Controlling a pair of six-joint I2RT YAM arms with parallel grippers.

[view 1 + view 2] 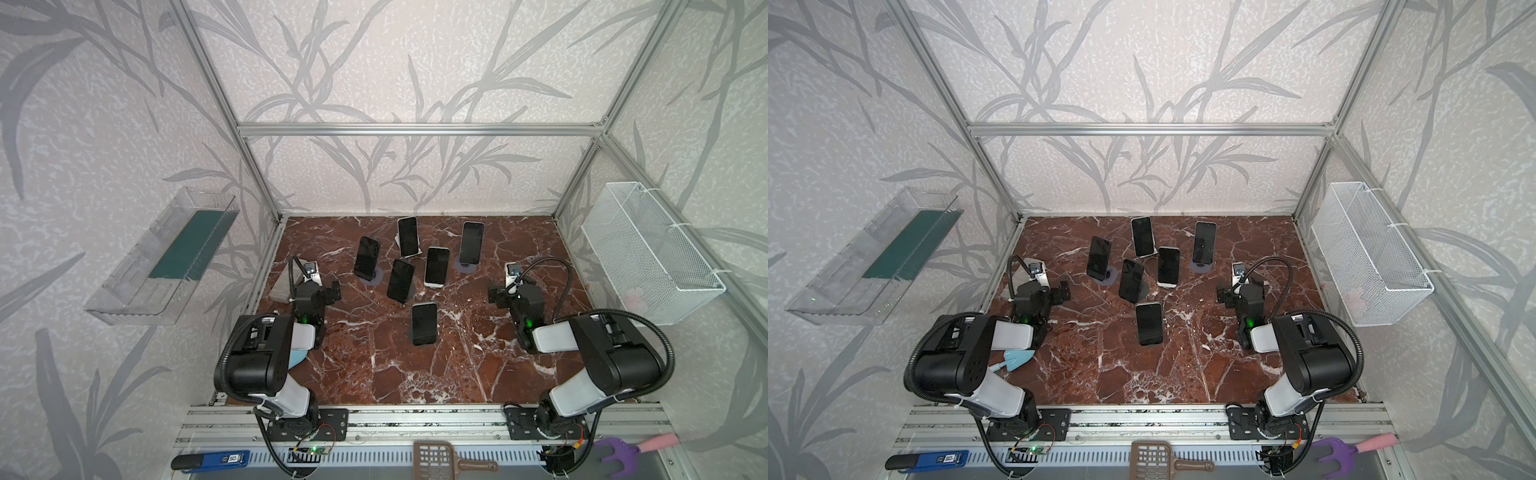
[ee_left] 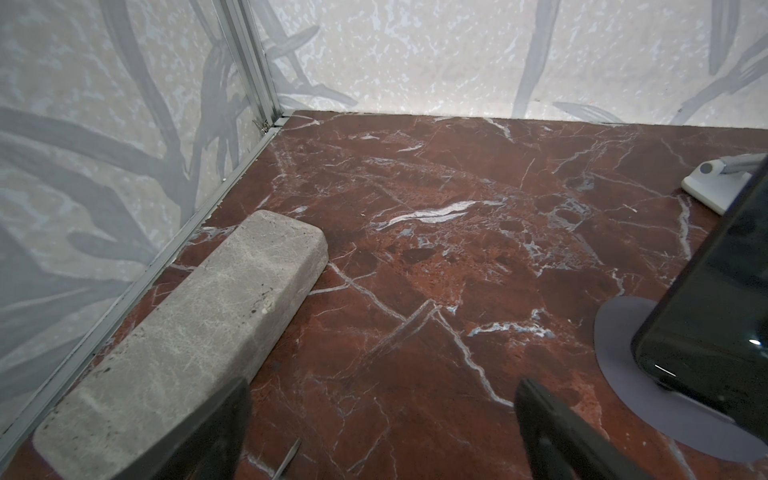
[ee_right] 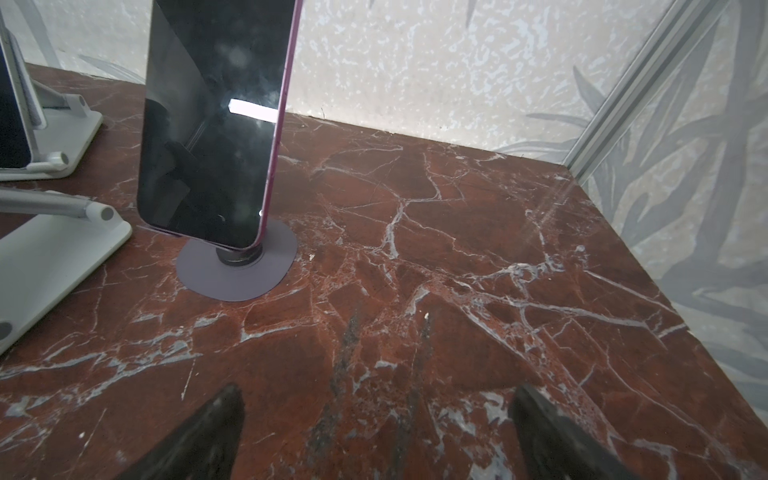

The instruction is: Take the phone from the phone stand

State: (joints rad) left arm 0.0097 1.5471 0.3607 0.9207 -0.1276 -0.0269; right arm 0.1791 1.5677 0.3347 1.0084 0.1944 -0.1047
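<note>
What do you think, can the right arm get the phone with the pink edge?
Probably yes. The right gripper is open, and only bare table lies between it and the phone.

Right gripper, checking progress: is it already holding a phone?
No, the right gripper is open over bare table, apart from the phone on its round stand.

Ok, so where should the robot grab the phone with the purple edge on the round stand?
Probably by its two long edges, up near the top, with the open right gripper coming down from above. The phone stands nearly upright with both edges free, while its bottom sits low over the round stand, so lifting straight up looks simplest.
</note>
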